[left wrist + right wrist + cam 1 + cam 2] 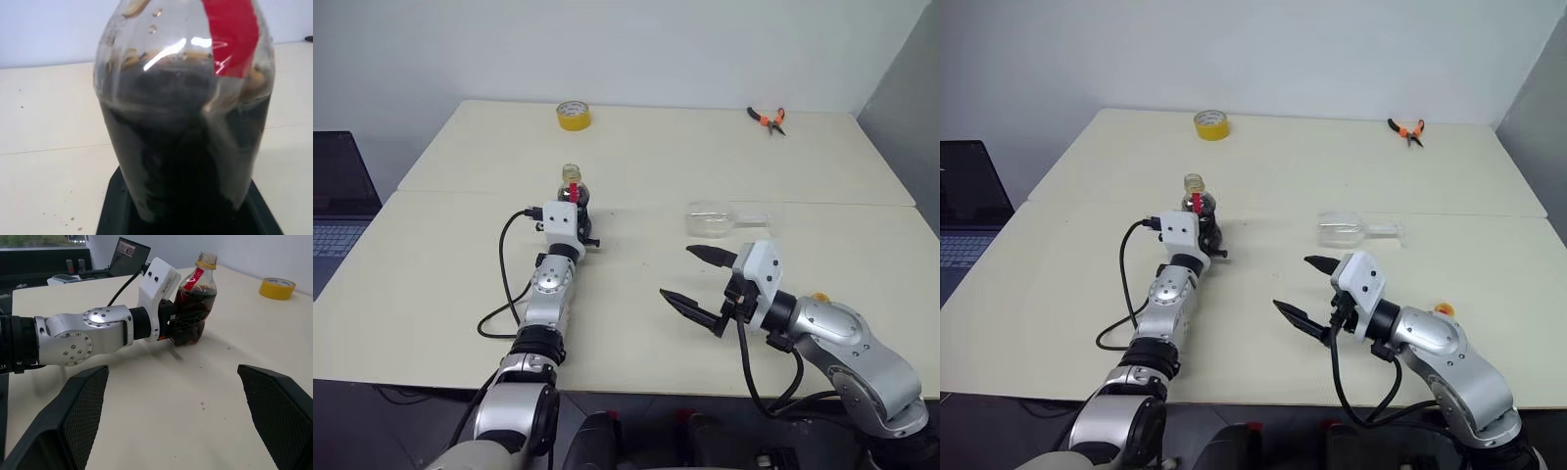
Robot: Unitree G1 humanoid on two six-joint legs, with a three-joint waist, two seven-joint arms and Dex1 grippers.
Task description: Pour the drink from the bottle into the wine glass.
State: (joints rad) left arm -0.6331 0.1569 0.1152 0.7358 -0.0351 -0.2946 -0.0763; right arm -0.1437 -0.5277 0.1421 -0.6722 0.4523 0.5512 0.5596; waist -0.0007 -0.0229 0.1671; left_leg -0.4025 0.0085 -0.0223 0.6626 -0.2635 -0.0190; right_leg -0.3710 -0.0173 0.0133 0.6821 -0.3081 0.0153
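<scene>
Bottle (196,303) stands upright mid-table, uncapped, drink (186,161) filling its lower half. Left gripper (183,330) has its fingers around the bottle's base; cannot tell whether they pinch it or sit loose. Wine glass (713,218) lies on its side toward the right edge. Right gripper (697,279) hovers near the front edge, jaws spread wide, empty.

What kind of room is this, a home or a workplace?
Probably a lab or workshop, not a home: plain pale tables against a bare wall, pliers and a tape roll lying out, and a laptop beside them.
</scene>
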